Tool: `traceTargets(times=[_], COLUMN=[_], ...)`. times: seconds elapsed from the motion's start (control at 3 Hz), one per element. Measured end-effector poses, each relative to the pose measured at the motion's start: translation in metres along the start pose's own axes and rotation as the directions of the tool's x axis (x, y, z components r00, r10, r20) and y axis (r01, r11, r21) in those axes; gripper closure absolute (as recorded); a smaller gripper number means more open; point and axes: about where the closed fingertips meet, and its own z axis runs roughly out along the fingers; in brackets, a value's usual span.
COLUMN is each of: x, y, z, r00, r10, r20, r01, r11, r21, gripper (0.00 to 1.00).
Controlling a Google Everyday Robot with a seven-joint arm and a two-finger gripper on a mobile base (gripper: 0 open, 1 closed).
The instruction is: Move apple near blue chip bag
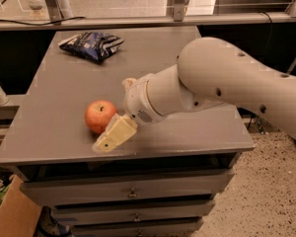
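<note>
The desk (64, 98) has a smooth, matt grey top. The gripper (113, 133), low at the desk's front edge and just beside the apple (99, 115), looks like cream-coloured matt plastic. The arm (227, 83) behind it wears a smooth white plastic shell with a soft sheen. The apple's skin is smooth and faintly glossy. The blue chip bag (91, 44) is crinkled, shiny foil. The drawer fronts (187, 186) are matt grey. A box (10, 214) at lower left looks like dull brown cardboard, and the floor (271, 196) is speckled.

place: looking like a lab or workshop | evidence: gray surface (64, 107) sitting over metal drawers (133, 192), speckled floor (269, 196) | tool (108, 139) hanging just beside apple (98, 115)
</note>
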Motion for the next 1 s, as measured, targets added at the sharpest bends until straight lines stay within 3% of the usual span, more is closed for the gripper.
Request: traceTargets(times=[0.33,1.0], x=[-0.003,-0.006], y=[0.002,0.018], z=[0.022,0.049], r00=[0.999,0.995], r10=[0.027,0.071], r20=[0.018,0.065], r01=[-0.027,-0.067], r11=[0.9996,0.9963], r21=[-0.011,-0.054], gripper=[0.0,0.41])
